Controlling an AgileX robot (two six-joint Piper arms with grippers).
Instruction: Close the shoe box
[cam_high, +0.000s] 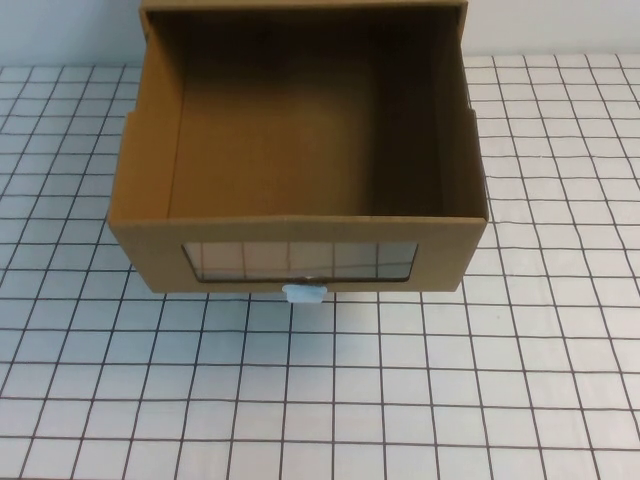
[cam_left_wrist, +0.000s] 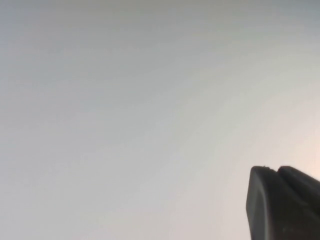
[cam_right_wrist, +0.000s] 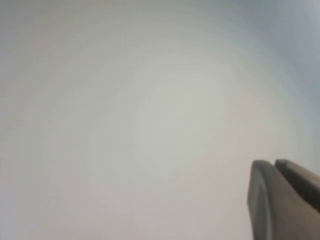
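A brown cardboard shoe box (cam_high: 300, 150) is sitting open in the upper centre of the high view, its drawer pulled out toward the camera over a white gridded table (cam_high: 500, 380). Its clear front window (cam_high: 300, 260) is facing the lower edge, with the small white pull tab (cam_high: 304, 293) just beneath. The left gripper (cam_left_wrist: 278, 170) is showing only at the lower right of its wrist view, fingers apparently pressed together against a blank pale background. The right gripper (cam_right_wrist: 275, 162) is appearing likewise.

Left gripper (cam_left_wrist: 272, 175) and right gripper (cam_right_wrist: 274, 167) raised off-table, fingertips seemingly pressed together, facing blank background.
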